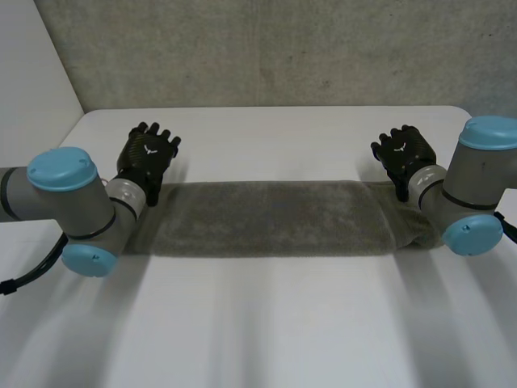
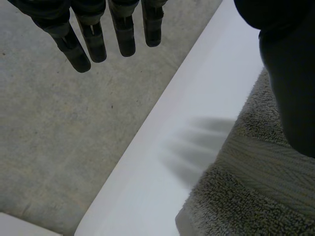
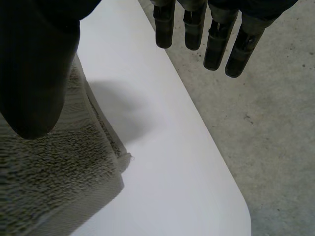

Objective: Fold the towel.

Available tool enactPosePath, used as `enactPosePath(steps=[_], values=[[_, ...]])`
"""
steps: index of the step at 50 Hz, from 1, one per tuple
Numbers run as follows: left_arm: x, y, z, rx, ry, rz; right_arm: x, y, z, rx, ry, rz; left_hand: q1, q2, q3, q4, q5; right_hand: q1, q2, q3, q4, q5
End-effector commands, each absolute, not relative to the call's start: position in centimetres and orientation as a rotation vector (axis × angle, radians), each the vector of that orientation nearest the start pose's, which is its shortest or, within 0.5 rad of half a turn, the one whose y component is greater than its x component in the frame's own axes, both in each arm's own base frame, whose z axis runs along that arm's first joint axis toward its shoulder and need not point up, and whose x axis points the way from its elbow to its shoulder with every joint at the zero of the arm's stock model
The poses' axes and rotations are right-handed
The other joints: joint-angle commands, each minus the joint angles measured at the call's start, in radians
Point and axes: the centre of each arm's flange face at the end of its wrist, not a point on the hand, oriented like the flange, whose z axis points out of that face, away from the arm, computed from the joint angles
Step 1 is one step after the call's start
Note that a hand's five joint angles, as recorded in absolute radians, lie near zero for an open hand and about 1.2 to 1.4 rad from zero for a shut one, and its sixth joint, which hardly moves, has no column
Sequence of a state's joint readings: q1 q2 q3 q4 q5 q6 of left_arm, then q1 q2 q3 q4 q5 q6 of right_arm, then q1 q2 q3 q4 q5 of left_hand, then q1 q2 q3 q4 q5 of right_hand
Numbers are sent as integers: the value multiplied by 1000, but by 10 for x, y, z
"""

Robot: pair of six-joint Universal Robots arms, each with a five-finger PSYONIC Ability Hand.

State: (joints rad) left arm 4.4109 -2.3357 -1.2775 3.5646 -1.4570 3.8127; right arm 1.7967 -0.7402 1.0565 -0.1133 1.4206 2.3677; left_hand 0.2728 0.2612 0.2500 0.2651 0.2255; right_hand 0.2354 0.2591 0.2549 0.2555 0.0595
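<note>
Towel [image 1: 266,218] lies as a long grey strip across the tabletop [image 1: 266,323], left hand [image 1: 148,153] and right hand [image 1: 404,149] at its two ends, both uncurled and holding nothing; soft limp terry, probably light and floppy, so best pinched at end corners.

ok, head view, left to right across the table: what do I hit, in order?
Grey left arm with light-blue caps → black left hand, open → long strip of grey-brown terry towel lying flat on the white table → black right hand, open → grey right arm with light-blue caps.
</note>
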Motion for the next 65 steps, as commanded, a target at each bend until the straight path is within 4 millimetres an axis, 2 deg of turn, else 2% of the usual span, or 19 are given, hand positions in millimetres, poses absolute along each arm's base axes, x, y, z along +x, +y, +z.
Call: enactPosePath(steps=[1, 3, 7, 9, 18, 31, 37, 38, 39, 40, 47, 49, 50, 52, 57, 61, 63, 64, 65], values=[[-253, -369, 159, 1041, 1884, -2017, 237, -396, 182, -1233, 2194, -2137, -71, -59, -48, -63, -198, -61, -85, -80, -81, -60], [-251, -363, 159, 1052, 1908, -2018, 236, -379, 196, -1156, 2148, -2099, -71, -59, -48, -63, -198, -61, -85, -80, -81, -60], [-248, -347, 162, 1073, 1971, -2052, 235, -361, 202, -1135, 2120, -2033, -71, -59, -48, -63, -198, -61, -85, -80, -81, -60], [-248, -327, 170, 1097, 2041, -2108, 233, -345, 210, -1125, 2128, -1986, -71, -59, -48, -63, -198, -61, -85, -80, -81, -60], [-241, -281, 173, 1116, 2178, -2127, 205, -320, 185, -1097, 2384, -1650, -71, -59, -48, -63, -198, -61, -85, -80, -81, -60], [-239, -274, 171, 1118, 2187, -2118, 186, -347, 142, -1039, 2462, -1627, -71, -59, -48, -63, -198, 67, 43, 47, 47, 68], [-239, -276, 170, 1115, 2189, -2115, 185, -358, 123, -1039, 2489, -1590, -71, -59, -48, -63, -198, 540, 516, 520, 519, 541], [-238, -275, 168, 1116, 2194, -2110, 184, -360, 122, -1048, 2495, -1596, -74, -62, -51, -66, -201, 914, 891, 895, 894, 916], [-238, -275, 168, 1116, 2194, -2110, 184, -360, 122, -1048, 2495, -1596, -74, -62, -51, -66, -201, 918, 894, 899, 898, 920], [-238, -276, 168, 1114, 2194, -2109, 180, -363, 122, -1051, 2511, -1612, -74, -62, -51, -66, -201, 1158, 1135, 1139, 1138, 1160], [-238, -276, 168, 1114, 2194, -2109, 157, -376, 144, -1101, 2601, -1805, -74, -62, -51, -66, -201, 1161, 1137, 1141, 1141, 1162], [-238, -275, 170, 1111, 2191, -2112, 142, -380, 166, -1221, 2639, -1911, -74, -62, -51, -66, -201, 1161, 1137, 1141, 1141, 1162], [-238, -275, 170, 1111, 2191, -2112, 141, -380, 166, -1222, 2639, -1911, -74, -62, -51, -66, -201, 1161, 1137, 1141, 1141, 1162], [-236, -277, 173, 1097, 2181, -2118, 118, -386, 176, -1419, 2715, -1940, -77, -65, -54, -69, -204, 1161, 1137, 1141, 1141, 1162], [-233, -279, 182, 1076, 2150, -2144, 101, -393, 185, -1697, 2811, -1970, -77, -65, -54, -69, -204, 1161, 1137, 1141, 1141, 1162], [-229, -283, 186, 1053, 2136, -2153, 112, -397, 200, -1743, 2786, -2084, -77, -65, -54, -69, -204, 1161, 1137, 1141, 1141, 1162], [-228, -285, 190, 1039, 2118, -2166, 170, -384, 219, -1753, 2513, -2272, -77, -65, -54, -69, -204, 1161, 1137, 1141, 1141, 1162], [-228, -285, 191, 1039, 2118, -2166, 171, -384, 219, -1753, 2511, -2272, -77, -65, -54, -69, -204, 1161, 1137, 1141, 1141, 1162], [-228, -286, 193, 1033, 2109, -2172, 198, -373, 229, -1730, 2374, -2355, -80, -68, -57, -72, -207, 1161, 1137, 1141, 1141, 1162]])
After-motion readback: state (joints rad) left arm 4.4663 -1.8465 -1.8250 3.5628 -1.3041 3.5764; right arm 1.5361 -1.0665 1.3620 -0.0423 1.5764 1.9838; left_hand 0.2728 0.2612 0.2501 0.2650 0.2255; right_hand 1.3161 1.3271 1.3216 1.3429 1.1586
